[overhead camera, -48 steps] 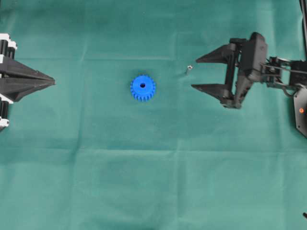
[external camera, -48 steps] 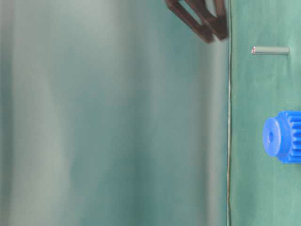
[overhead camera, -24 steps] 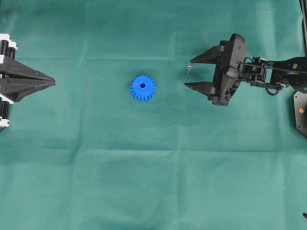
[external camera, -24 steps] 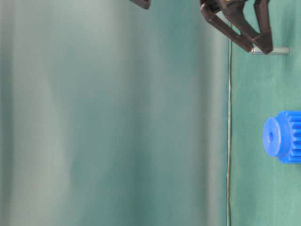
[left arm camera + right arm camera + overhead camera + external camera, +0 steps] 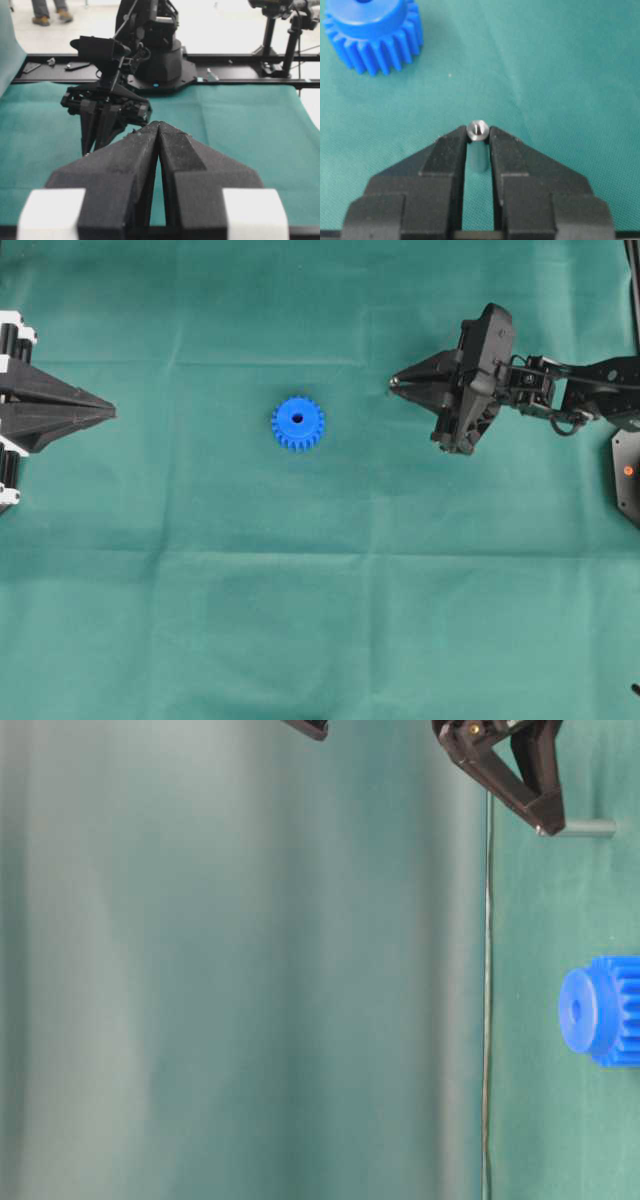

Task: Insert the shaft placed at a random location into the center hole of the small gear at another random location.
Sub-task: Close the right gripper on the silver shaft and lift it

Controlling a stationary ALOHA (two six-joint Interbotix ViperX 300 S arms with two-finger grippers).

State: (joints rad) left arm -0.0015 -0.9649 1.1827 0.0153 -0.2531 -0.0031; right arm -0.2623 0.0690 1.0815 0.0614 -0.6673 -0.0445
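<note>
We note the right gripper (image 5: 479, 137) with its two fingers drawn in against the shaft (image 5: 478, 130), one on each side, tips pinching just below the shiny rounded end; the jaws stand only a pin's width apart. In the table-level view the shaft (image 5: 587, 828) stands upright, its foot apparently touching the green cloth of the counter (image 5: 320, 620), so we judge it gripped but not yet lifted. In the overhead view the right gripper (image 5: 396, 385) sits at about 3 o'clock from the small gear (image 5: 297, 423), well apart from it, and the pin's shiny end still shows at the fingertips there. The small gear lies flat, hub up, with the center hole (image 5: 297, 419) open and empty. From the right wrist view the small gear (image 5: 372, 35) is at roughly 10 o'clock from the pin. The left gripper (image 5: 158, 131) is parked at the 9 o'clock edge of the overhead view, fingers pressed together, holding nothing. Progress, as we judge it: the grasp looks made; lifting, carrying over the gear, aligning with the hole and pushing in all remain. Alignment looks like the fussy part, since the hole is about pin-width.
</note>
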